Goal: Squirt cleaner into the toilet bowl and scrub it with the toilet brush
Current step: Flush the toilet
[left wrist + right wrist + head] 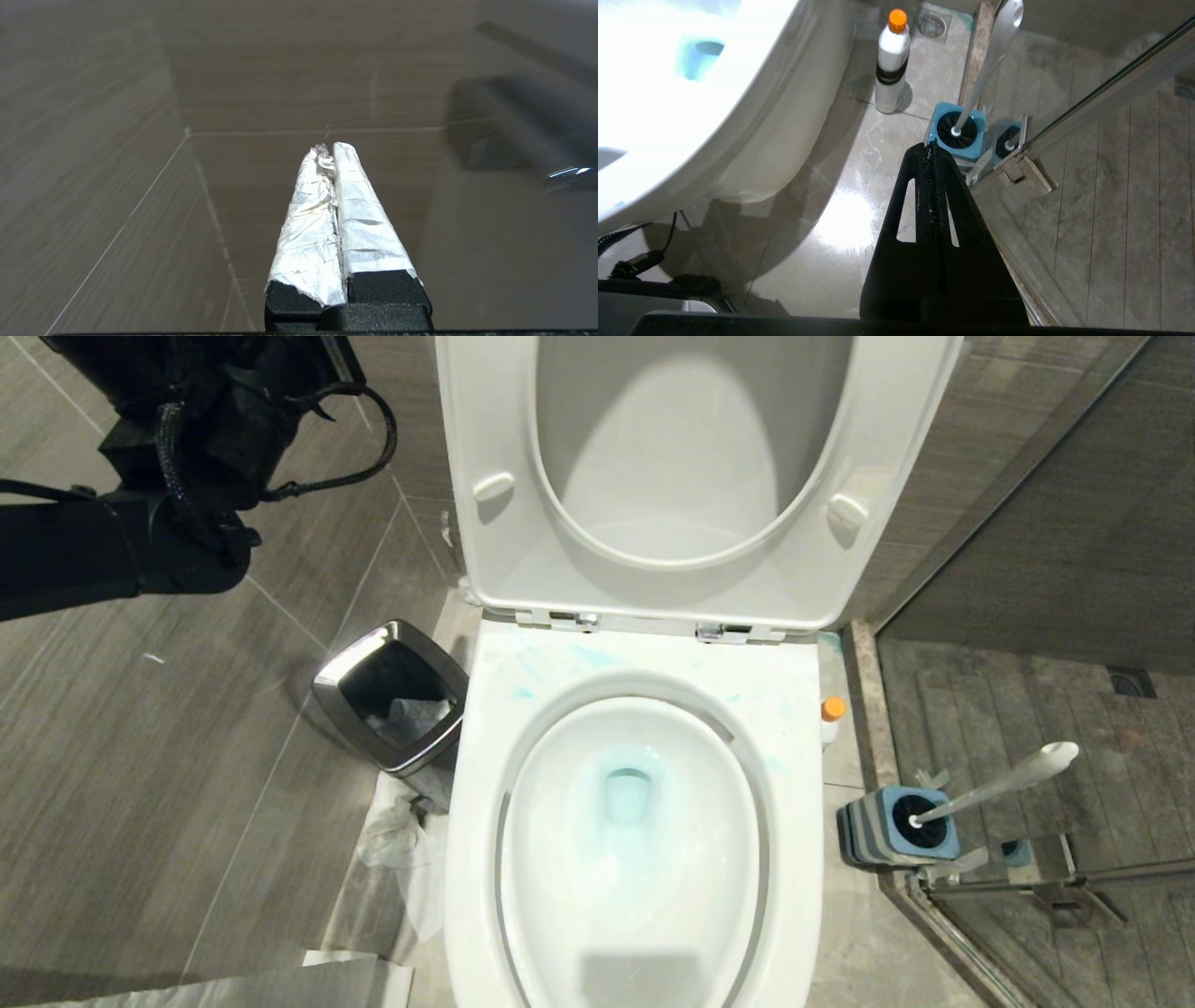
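Note:
The white toilet bowl stands open in the head view, seat and lid raised, with blue-teal liquid pooled at its drain and smears on the rim. The cleaner, a white bottle with an orange cap, stands upright on the floor to the bowl's right; only its cap shows in the head view. The toilet brush rests in its blue-grey holder further right, by the glass. My left gripper, its fingers wrapped in white, is shut and empty facing wall tiles. My right gripper is shut and empty just short of the holder.
A steel-rimmed black waste bin with a white liner stands left of the toilet. A glass shower partition and its stone sill run close along the right, reflecting the brush holder. My left arm hangs at the upper left.

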`<state>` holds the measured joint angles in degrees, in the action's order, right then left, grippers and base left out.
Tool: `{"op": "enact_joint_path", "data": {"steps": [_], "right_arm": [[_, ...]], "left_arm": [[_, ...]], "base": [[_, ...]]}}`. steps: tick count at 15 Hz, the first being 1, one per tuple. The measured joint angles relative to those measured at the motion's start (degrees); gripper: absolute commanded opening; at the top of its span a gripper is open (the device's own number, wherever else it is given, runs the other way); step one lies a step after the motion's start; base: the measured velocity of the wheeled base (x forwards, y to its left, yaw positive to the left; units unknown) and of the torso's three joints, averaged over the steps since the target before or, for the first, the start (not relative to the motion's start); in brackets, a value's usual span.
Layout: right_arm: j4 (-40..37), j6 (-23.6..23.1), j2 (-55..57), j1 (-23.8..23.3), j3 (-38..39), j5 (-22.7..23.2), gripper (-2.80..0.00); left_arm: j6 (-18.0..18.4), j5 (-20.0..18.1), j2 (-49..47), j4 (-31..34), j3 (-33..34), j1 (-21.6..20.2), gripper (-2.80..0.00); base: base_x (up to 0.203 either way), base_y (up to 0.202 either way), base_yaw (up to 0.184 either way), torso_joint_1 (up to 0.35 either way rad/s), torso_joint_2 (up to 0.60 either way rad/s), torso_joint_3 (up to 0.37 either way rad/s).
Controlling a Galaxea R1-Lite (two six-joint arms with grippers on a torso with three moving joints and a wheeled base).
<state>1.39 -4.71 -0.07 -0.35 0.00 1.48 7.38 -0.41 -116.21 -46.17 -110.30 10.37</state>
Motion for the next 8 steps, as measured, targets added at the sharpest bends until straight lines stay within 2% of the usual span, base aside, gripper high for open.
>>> {"op": "enact_joint_path", "data": {"steps": [8], "right_arm": [[0.0,0.0,0.0,0.0,0.0,0.0,-2.80]], "left_arm": [[-0.5,-0.7,1.7,-1.3,0.2,0.1,-2.80]], "base": [[0.000,0.000,0.000,0.000,0.00,-0.015]]}}
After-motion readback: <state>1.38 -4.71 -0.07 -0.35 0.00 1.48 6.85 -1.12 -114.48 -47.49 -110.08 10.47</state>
